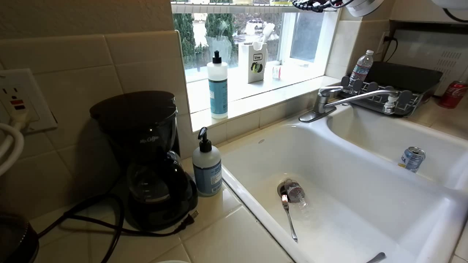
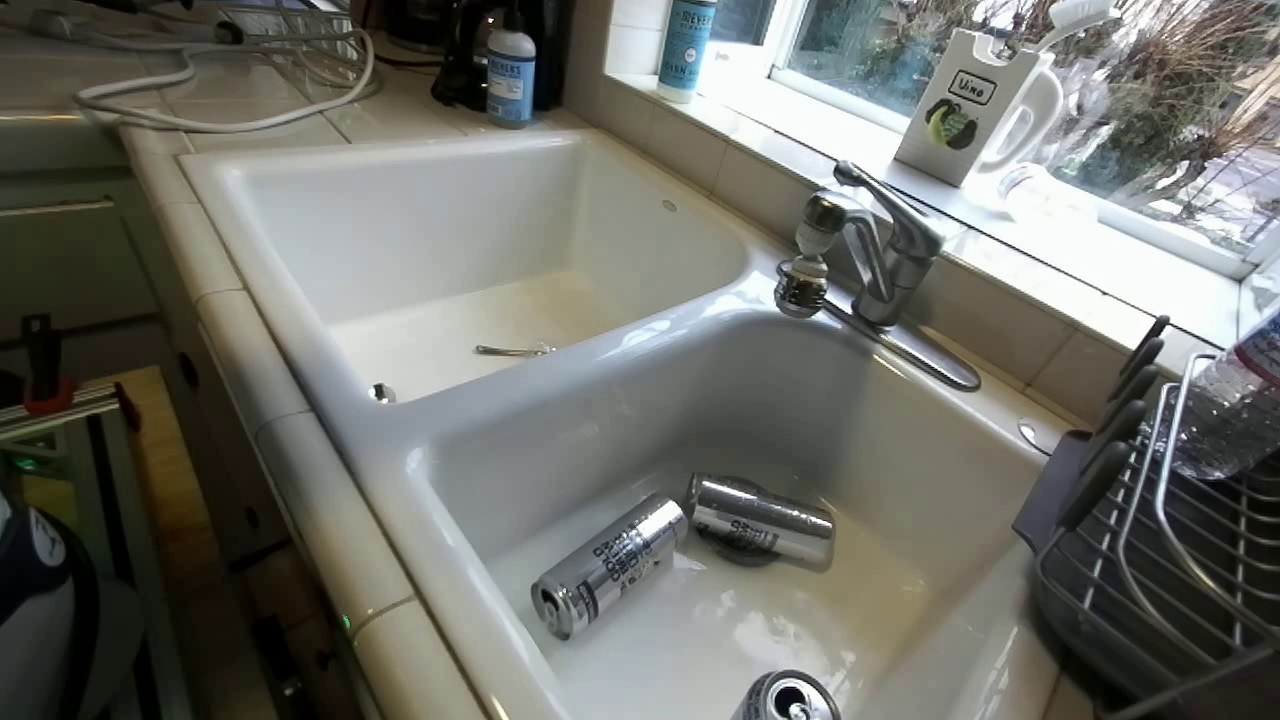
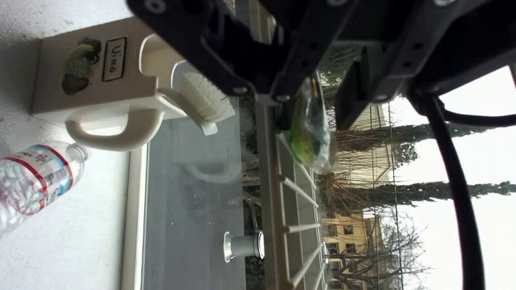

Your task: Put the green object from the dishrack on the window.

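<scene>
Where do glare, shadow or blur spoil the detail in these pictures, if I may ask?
In both exterior views, daylight washes out the windowsill; in an exterior view, the black coffee maker loses detail in dim light; in the wrist view, the sky is blown out white, the gripper is nearly black, and the green object looks slightly soft.

Below a dim, rough upper wall (image 1: 84,18) run large pale tiles (image 1: 73,54). The counter (image 1: 219,232) is tiled too, with a cabinet (image 2: 60,260) beneath. Outdoors, trees (image 1: 184,33) and a yellow building (image 3: 362,237) stand under a bright sky (image 3: 492,161).
</scene>
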Robot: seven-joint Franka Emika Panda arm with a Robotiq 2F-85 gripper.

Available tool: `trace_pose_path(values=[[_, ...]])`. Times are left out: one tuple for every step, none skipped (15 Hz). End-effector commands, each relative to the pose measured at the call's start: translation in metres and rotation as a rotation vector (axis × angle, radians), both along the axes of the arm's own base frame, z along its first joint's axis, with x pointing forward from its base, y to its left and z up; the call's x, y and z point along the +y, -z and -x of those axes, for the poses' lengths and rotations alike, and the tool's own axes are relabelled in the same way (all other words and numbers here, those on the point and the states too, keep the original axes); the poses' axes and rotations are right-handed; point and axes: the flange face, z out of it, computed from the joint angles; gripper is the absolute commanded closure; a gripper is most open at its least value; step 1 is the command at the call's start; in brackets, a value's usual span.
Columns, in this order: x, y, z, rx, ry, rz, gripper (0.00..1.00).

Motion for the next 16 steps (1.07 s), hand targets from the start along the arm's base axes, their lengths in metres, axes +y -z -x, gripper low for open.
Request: trace_pose_path(values=[[0.001,-0.012,-0.001,0.006,-0.006,-0.020,0.34],[0.000,-0.015,0.000,0.009,-0.004,-0.026,0.27],[-0.001,-0.018,0.001,0.017,-0.002,-0.034,0.18],[-0.002,-0.020,0.002,0.030,-0.001,-0.048,0.12],[-0.003,-0.022,0.003,0.050,0.000,-0.062,0.05],[-0.003,-0.023,0.004,0.071,0.000,-0.079,0.00],[-0.004,-0.024,0.005,0.091,0.000,-0.091,0.00],[-0.005,-0.026,0.006,0.115,0.004,-0.102,0.00],[-0.004,-0.032,0.010,0.136,0.008,-0.104,0.00],[0.000,-0.043,0.016,0.146,0.007,-0.098,0.00],[0.004,-0.056,0.024,0.157,0.006,-0.083,0.00],[0.008,-0.073,0.038,0.181,0.004,-0.057,0.00],[0.008,-0.085,0.050,0.201,0.026,-0.025,0.00],[0.011,-0.099,0.062,0.222,0.028,0.005,0.00],[0.014,-0.110,0.074,0.242,0.031,0.034,0.00],[0.017,-0.119,0.089,0.263,0.023,0.055,0.00]])
